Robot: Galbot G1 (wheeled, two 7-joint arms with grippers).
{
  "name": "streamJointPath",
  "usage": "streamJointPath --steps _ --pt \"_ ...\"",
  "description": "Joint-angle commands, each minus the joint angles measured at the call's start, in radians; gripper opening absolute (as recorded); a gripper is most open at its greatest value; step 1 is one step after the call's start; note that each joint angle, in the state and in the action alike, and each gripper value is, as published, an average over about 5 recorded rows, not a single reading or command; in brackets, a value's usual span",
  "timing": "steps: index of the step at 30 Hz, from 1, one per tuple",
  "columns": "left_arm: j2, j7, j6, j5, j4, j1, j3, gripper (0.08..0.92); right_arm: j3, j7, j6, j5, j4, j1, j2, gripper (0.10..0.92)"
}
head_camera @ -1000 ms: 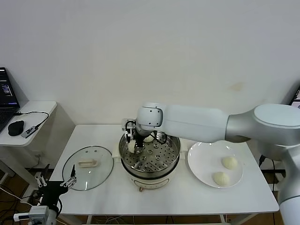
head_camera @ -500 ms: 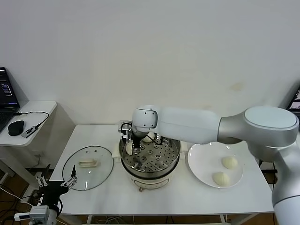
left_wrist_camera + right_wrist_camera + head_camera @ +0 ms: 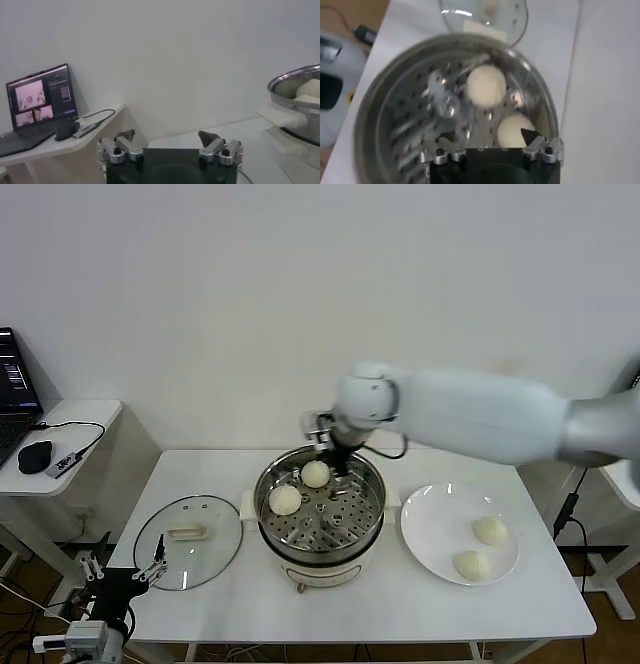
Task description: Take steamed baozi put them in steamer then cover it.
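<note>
Hovering over the steamer (image 3: pixel 320 509), the right gripper (image 3: pixel 492 146) has jaws spread wide, grasping nothing.

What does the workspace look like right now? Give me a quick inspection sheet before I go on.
Surface: white table, nothing spilled.
Job's things: steamer at the centre with two baozi on its perforated tray; two more baozi on the white plate to its right; glass cover lying flat to its left.
Clutter: nothing seen on the table.
Grippers: right gripper open and empty above the steamer's back rim; left gripper open, parked low by the table's front left corner.
Cables: one on the side desk by the mouse.
Surroundings: laptop, plain white wall.
</note>
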Motion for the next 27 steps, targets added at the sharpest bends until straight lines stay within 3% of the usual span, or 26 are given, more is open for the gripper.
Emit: streamJointPath --steps 1,12,27 --pt "0.006 -0.001 0.0 0.003 0.004 0.001 0.01 0.823 -0.027 -0.102 0.113 -0.15 0.178 0.065 -0.403 0.823" --pt "-0.006 -0.001 0.001 0.025 0.003 0.007 0.031 0.823 0.027 -0.09 0.163 -0.341 0.178 -0.151 -0.591 0.823" --pt "-0.017 -0.001 -0.002 0.041 0.014 0.029 0.027 0.823 0.461 -0.041 0.184 -0.489 0.086 -0.76 -0.584 0.823"
